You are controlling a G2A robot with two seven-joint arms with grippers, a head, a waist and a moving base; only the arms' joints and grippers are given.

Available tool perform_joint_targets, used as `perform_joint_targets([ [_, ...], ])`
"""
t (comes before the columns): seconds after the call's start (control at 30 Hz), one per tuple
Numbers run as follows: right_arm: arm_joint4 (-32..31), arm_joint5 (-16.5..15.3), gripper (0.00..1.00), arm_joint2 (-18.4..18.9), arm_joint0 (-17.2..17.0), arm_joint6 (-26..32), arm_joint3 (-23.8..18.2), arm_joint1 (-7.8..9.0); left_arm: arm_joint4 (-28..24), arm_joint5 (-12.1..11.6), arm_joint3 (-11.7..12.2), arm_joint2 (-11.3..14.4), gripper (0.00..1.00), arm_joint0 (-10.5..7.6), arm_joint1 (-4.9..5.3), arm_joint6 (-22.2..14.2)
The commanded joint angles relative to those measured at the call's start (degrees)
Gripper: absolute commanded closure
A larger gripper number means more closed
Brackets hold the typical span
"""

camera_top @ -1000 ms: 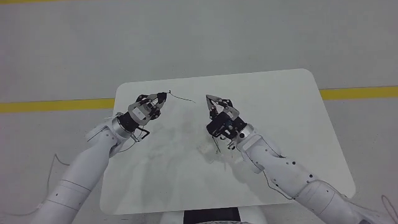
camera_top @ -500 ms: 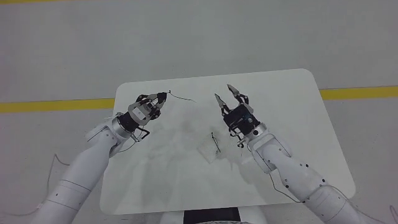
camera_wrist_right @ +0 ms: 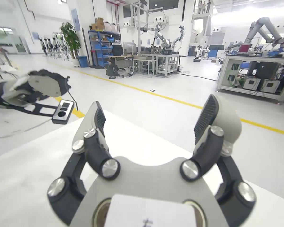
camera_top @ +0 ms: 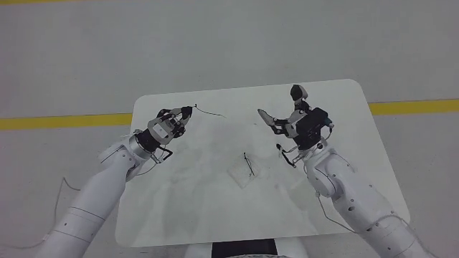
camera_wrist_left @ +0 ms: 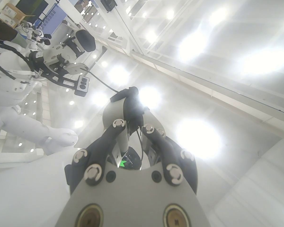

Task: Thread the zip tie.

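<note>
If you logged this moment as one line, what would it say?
left end effector: shut on zip tie | right end effector: open, empty, above table | threading: done

Far-left part of the counter [camera_top: 344,115]: we log the left gripper [camera_top: 188,110] above it, with the zip tie [camera_top: 209,111] pinched between its fingers [camera_wrist_left: 113,112]. The tie's free end runs out rightward toward the right gripper [camera_top: 281,104], stopping short of it.

The right gripper sits well apart to the right, above the counter's far-middle part, fingers [camera_wrist_right: 209,111] spread.

Between the two arms and nearer the robot, a short thin strip [camera_top: 247,163] lies on the counter, touching a small flat packet [camera_top: 241,175]. On or beside it, we cannot tell.

A floor stripe [camera_top: 72,122] runs out to the left and right of the counter.
</note>
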Motion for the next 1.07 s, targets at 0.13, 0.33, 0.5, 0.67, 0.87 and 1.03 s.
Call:
perform_joint_targets([
  [0.13,2.04,0.04,0.00,0.68,-0.39,-0.23,-0.16,-0.05,0.00,-0.08,-0.09,0.02,1.00,0.02,-0.02,0.23],
  [0.33,2.04,0.04,0.00,0.68,-0.39,-0.23,-0.16,-0.05,-1.47,0.00,-1.89,1.10,1.00,0.15,0.37,-3.81],
  [0.5,2.04,0.04,0.00,0.68,-0.39,-0.23,-0.16,-0.05,-1.47,0.00,-0.89,2.57,1.00,-1.09,1.68,-7.32],
  [0.67,2.04,0.04,0.00,0.68,-0.39,-0.23,-0.16,-0.05,-1.47,0.00,-0.69,2.82,1.00,-1.32,1.89,-7.46],
  [0.87,2.04,0.04,0.00,0.68,-0.39,-0.23,-0.16,-0.05,-1.47,0.00,-0.69,2.82,1.00,-1.32,1.89,-7.46],
  [1.03,2.04,0.04,0.00,0.68,-0.39,-0.23,-0.16,-0.05,-1.47,0.00,-0.69,2.82,1.00,-1.32,1.89,-7.46],
])
